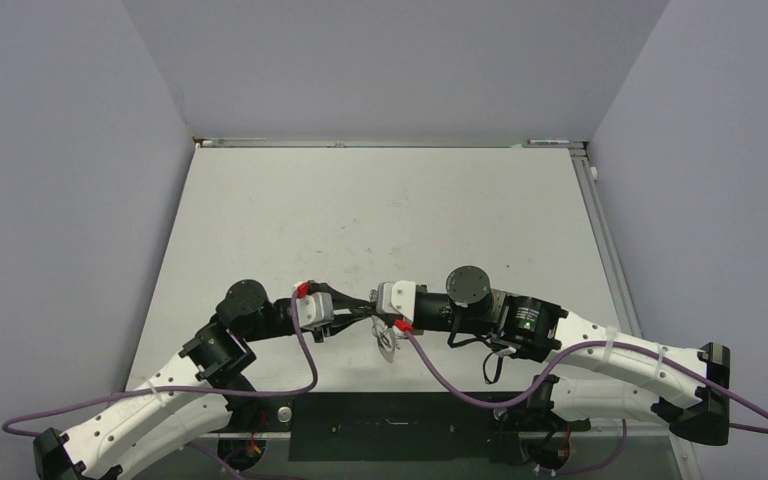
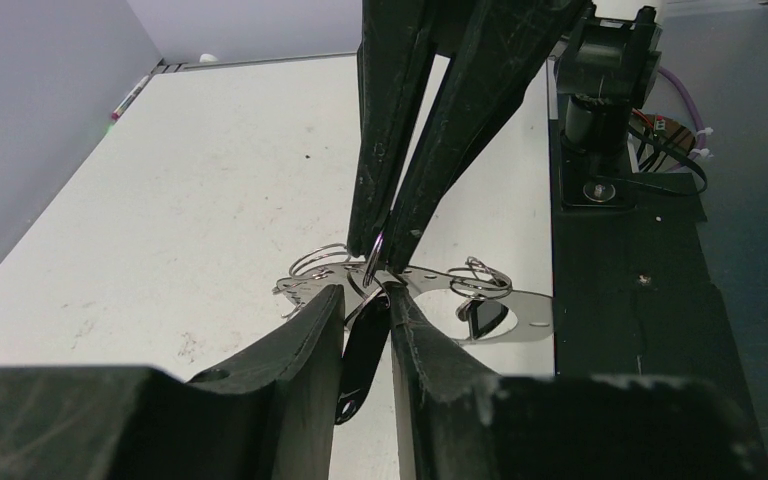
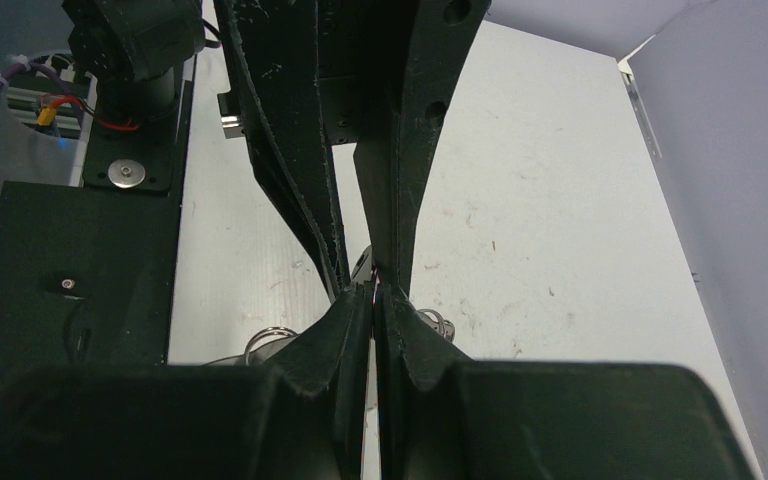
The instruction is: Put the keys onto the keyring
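My two grippers meet tip to tip above the table's front edge. In the left wrist view my left gripper (image 2: 367, 298) has a key (image 2: 363, 355) with a long black head wedged between its fingers. The key hangs tilted, with its hole at the bottom. My right gripper (image 2: 385, 255) comes down from above, shut on a thin wire loop of the keyring (image 2: 525, 300). The keyring is a flat silvery hoop hanging just behind the fingers. A second black-headed key (image 2: 480, 318) shows in the hoop's opening. From above, the keyring (image 1: 390, 345) dangles below the left gripper (image 1: 353, 312) and right gripper (image 1: 373, 302).
The white table (image 1: 380, 220) stretches out behind the grippers, with grey walls on three sides. A black base plate (image 1: 400, 425) lies along the near edge between the arm bases. Purple cables (image 1: 440, 375) loop from both wrists. Wire loops (image 3: 270, 340) show beside my right gripper (image 3: 373, 295).
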`<action>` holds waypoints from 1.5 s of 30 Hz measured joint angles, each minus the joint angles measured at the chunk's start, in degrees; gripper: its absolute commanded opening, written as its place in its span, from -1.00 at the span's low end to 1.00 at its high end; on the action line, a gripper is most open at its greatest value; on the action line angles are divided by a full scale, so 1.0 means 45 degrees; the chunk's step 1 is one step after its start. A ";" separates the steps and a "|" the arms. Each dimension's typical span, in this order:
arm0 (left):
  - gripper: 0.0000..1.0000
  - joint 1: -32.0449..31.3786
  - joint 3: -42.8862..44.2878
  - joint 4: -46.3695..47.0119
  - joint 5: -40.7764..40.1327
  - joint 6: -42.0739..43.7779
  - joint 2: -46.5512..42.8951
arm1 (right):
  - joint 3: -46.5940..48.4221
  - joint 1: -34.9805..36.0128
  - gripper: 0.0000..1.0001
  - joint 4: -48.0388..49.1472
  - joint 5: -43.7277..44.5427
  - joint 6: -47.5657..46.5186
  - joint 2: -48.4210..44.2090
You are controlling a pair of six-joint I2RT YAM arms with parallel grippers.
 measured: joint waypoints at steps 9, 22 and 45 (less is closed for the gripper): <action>-1.00 -0.0005 0.0000 -0.0029 0.0058 -0.0053 -0.0117 | -0.0044 -0.0019 -0.89 0.0107 -0.0126 0.0044 0.0087; -1.00 -0.0005 0.0000 -0.0112 -0.0092 -0.0010 -0.0262 | -0.0461 -0.0019 -0.89 0.0379 -0.0083 0.0287 -0.0078; -1.00 -0.0029 0.0000 -0.0034 0.0087 -0.0015 -0.0525 | -0.0816 -0.0010 -0.90 0.0952 -0.0219 0.0709 -0.0510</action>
